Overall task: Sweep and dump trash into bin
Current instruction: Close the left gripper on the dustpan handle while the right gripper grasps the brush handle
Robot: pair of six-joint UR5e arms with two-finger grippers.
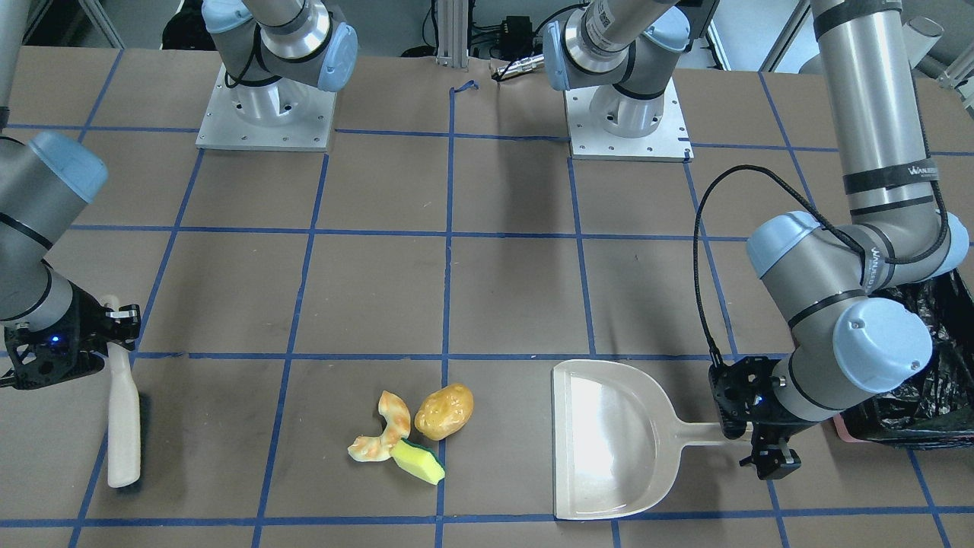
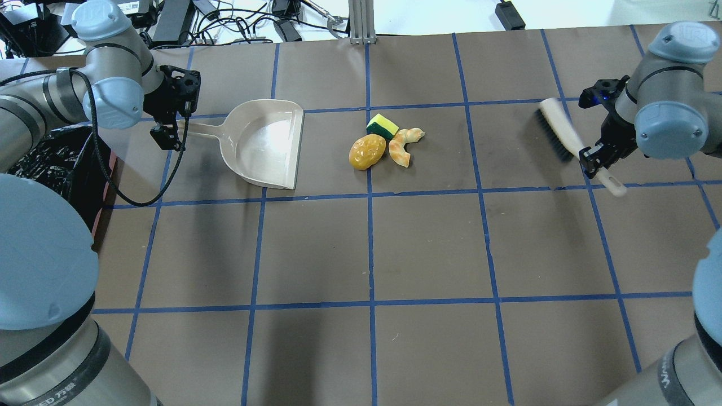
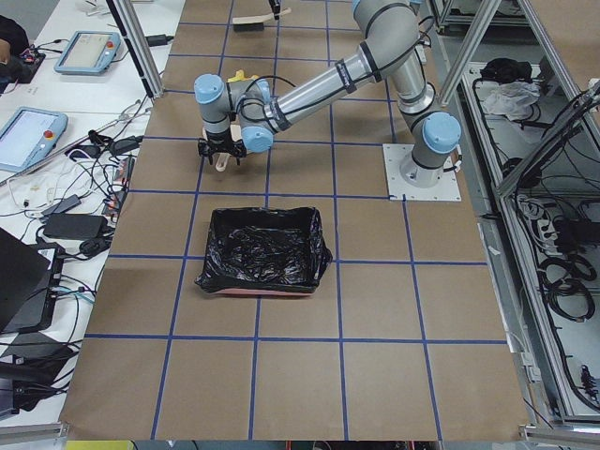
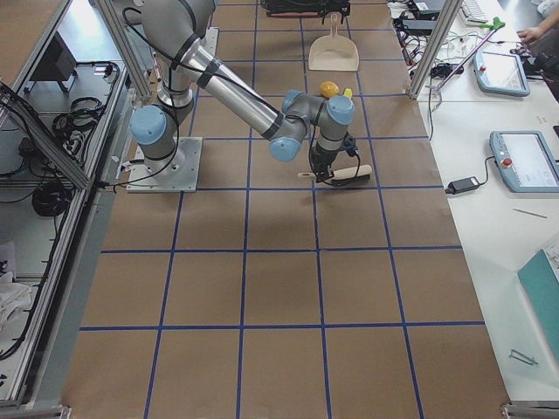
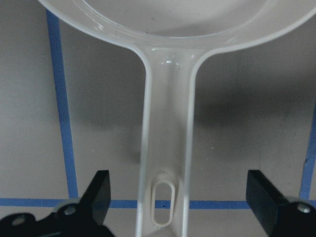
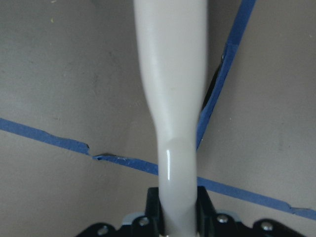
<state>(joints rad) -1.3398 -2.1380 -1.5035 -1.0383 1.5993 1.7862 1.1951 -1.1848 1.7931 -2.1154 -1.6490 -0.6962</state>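
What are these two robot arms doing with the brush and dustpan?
A clean-up is just starting. The right gripper is shut on the brush handle, off to one side. The left gripper straddles the dustpan handle, jaws open, not gripping. The potato, peel and sponge lie unswept between them; the bin stands beside the left arm.

trash: potato (image 2: 367, 152), peel strip (image 2: 403, 148) and sponge (image 2: 382, 126) clustered mid-table (sponge farthest from the robot)
dustpan (image 2: 265, 144): left of trash, apart
brush (image 2: 561, 138): well right
bin (image 3: 262, 214): left of dustpan
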